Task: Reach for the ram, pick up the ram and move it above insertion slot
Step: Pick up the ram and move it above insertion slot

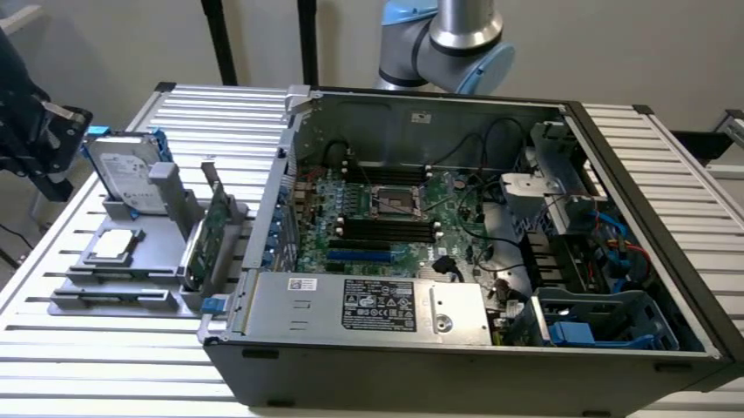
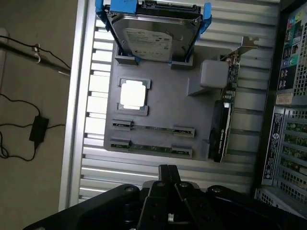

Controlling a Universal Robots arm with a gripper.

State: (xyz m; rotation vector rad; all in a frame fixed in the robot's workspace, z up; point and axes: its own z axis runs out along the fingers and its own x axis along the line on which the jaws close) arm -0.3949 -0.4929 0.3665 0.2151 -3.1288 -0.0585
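Exterior view first: an open dark grey computer case [image 1: 465, 366] lies on a slatted aluminium table [image 1: 117, 348], its green motherboard [image 1: 395, 218] exposed, with long black slots [image 1: 389, 228] running across the board's middle. Behind the case rises the silver-and-blue robot arm [image 1: 448, 35]. To the exterior view's left of the case sits a flat grey plastic holder tray [image 1: 82, 300]. On it a silver hard drive with blue rails [image 1: 122, 174] stands propped up, a tall green expansion card [image 1: 207, 235] stands on edge, and a small square silver processor chip [image 1: 117, 246] lies flat.

Wrist view next: the black gripper [image 2: 168, 168] has its two fingers pressed together with nothing between them, tips over the table slats just beside the tray's edge. The ram, a long thin green circuit-board stick [image 2: 151, 147], sits on edge in the tray's slot nearest the gripper, between two grey clips, apart from the fingertips. A second thin strip [image 2: 153, 128] rests in the neighbouring slot. Beyond these lie the processor chip [image 2: 133, 94], then the hard drive [image 2: 153, 38]; the expansion card [image 2: 223, 124] stands along the tray's case side. A black cable [image 2: 38, 127] trails on the floor.
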